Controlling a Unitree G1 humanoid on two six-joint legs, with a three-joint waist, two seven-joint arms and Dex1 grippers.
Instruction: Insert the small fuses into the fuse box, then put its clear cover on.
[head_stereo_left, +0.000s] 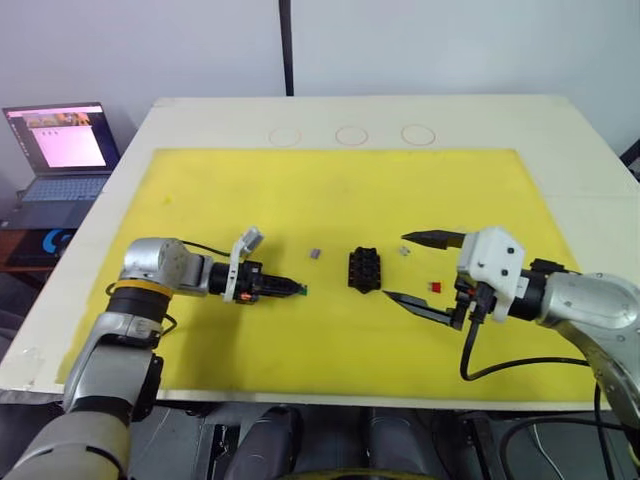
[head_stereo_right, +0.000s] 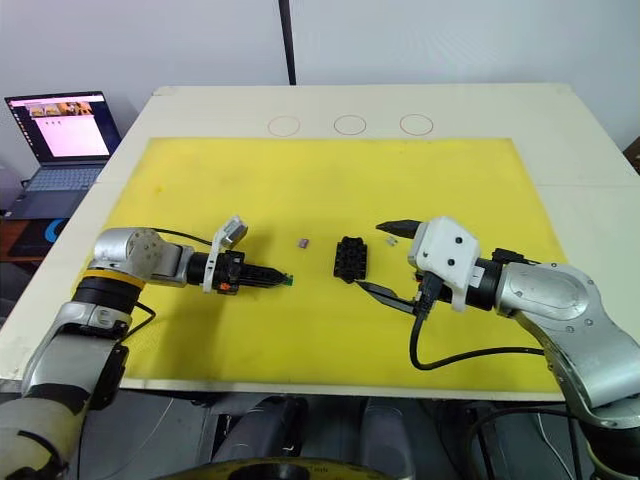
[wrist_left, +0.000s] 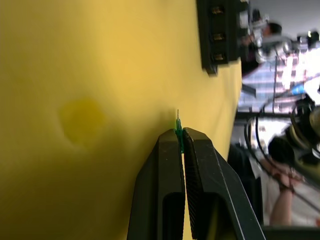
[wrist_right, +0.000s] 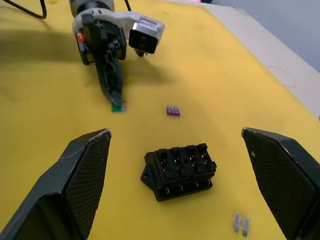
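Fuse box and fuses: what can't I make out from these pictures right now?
- Clear cover: not made out on the yellow mat; too transparent to find.
- Fuse box: cut off by the left wrist view's top edge; whether any slot is filled is too small to tell.
- Red fuse: lies between the open right gripper fingers, tiny.
- Green fuse: mostly hidden inside the left gripper.

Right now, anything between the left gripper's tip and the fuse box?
Just bare yellow mat between the left gripper, shut on the green fuse, and the fuse box. The purple fuse lies off to the side, per the right wrist view.
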